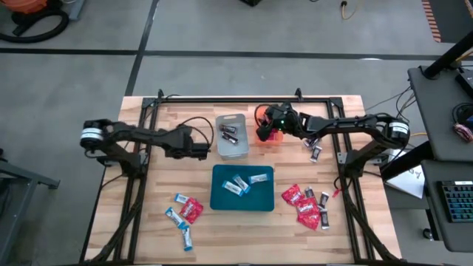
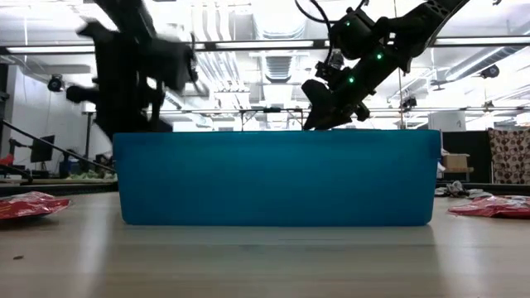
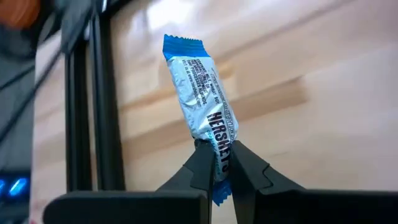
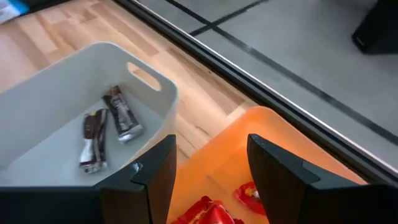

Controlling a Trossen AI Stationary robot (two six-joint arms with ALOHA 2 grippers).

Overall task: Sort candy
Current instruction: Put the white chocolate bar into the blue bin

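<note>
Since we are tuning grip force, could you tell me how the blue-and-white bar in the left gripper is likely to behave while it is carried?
The blue-and-white bar juts out past the left gripper's fingertips, pinched only near one end, so it seems fairly stiff and light. Its glossy, crinkled wrapper may be slippery, so it could pivot or slide in a loose grip.

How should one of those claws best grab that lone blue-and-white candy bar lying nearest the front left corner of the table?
Probably from straight above, claw fingers closing across the narrow middle of the flat blue-and-white wrapped bar. It lies flat on the wooden table, a little apart from its neighbours, so its long sides are free. The left claw grips its own bar similarly, across the width.
</note>
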